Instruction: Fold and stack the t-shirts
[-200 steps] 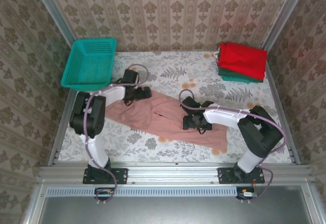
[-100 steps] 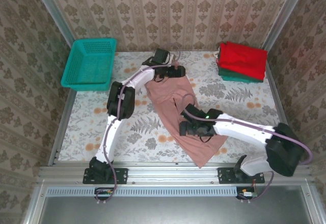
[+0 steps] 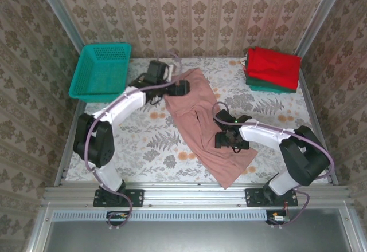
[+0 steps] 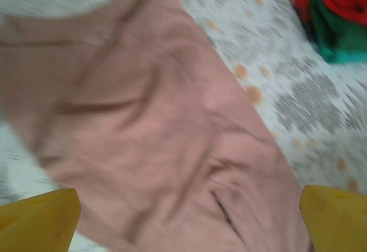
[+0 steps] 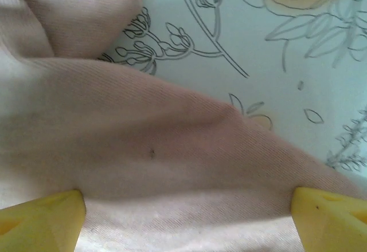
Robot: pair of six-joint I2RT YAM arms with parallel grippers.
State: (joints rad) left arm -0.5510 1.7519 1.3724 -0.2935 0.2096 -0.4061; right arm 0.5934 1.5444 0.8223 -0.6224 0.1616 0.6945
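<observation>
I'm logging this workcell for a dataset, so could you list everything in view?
pink t-shirt: one, dusty pink, lying rumpled across the middle of the table
red t-shirt: one, red, folded, top of the far-right stack
green t-shirt: one, dark green, folded, under the red t-shirt
basket: one, teal mesh, far-left corner
table: one, pale floral cloth
left pincer: one, yellow fingers, open, at the pink t-shirt's far end
right pincer: one, yellow fingers, open, over its near right part

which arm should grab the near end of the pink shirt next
Right, probably. The right gripper hangs open over the near half of the pink shirt, at its right edge. The left gripper is open at the shirt's far end.
</observation>
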